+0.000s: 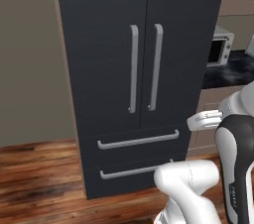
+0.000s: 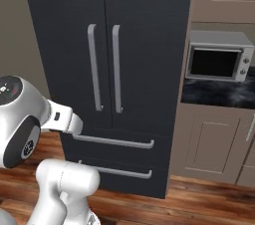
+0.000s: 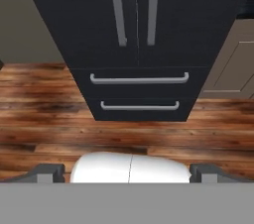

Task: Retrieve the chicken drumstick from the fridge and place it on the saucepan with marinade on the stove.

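Observation:
The black fridge (image 1: 109,69) (image 2: 144,45) (image 3: 163,20) stands shut straight ahead, its two grey bar handles (image 1: 134,69) side by side at the middle seam. Below the doors, two drawers (image 1: 138,140) are shut as well. The chicken drumstick is hidden. The saucepan with marinade and the stove are out of view. My gripper (image 3: 126,172) hangs back from the fridge, above the wooden floor, pointing at the lower drawers. It is open wide, one dark fingertip (image 3: 47,171) at each side of the hand view, with nothing between them.
A silver microwave (image 2: 219,62) (image 1: 218,47) sits on a dark counter (image 2: 219,94) right of the fridge, with beige cabinets (image 2: 209,144) below. A beige wall (image 1: 30,59) is on the left. Wooden floor (image 1: 39,168) lies between me and the fridge.

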{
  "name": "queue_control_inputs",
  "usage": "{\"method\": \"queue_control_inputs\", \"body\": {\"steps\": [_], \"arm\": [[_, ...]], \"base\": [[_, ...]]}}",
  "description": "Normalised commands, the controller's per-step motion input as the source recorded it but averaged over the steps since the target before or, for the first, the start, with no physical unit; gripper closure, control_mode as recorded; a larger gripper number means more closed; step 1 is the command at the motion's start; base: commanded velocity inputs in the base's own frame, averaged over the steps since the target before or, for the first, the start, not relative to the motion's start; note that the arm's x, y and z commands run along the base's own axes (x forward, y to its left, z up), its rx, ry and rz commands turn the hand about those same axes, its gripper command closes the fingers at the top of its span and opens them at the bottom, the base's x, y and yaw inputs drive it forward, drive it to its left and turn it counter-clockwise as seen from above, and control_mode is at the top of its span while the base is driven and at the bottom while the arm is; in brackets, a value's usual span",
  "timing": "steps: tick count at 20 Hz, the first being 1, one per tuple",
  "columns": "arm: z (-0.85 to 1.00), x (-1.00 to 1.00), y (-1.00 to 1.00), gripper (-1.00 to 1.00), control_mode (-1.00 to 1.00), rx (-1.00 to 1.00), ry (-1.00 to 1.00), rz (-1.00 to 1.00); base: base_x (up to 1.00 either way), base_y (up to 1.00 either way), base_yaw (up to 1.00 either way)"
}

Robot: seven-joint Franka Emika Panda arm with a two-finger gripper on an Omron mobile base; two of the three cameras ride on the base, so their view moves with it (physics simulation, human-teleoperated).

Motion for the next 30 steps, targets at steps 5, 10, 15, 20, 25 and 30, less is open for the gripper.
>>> {"method": "queue_control_inputs", "body": {"steps": [5, 10, 15, 20, 25, 30], "arm": [[0.00, 0.00, 0.00, -1.00, 1.00, 0.00, 0.00, 0.00], [0.00, 0.00, 0.00, -1.00, 1.00, 0.00, 0.00, 0.00], [0.00, 0.00, 0.00, -1.00, 1.00, 0.00, 0.00, 0.00], [0.00, 0.00, 0.00, -1.00, 1.00, 0.00, 0.00, 0.00], [0.00, 0.06, 0.00, -1.00, -1.00, 0.00, 0.00, 0.00], [0.00, 0.39, -0.14, -1.00, -1.00, 0.00, -0.12, 0.00]], "base": [[0.35, 0.00, 0.00], [0.56, 0.00, -0.01], [0.38, 0.00, 0.00], [0.06, 0.00, 0.00], [0.00, 0.00, 0.00], [0.00, 0.00, 0.00]]}}
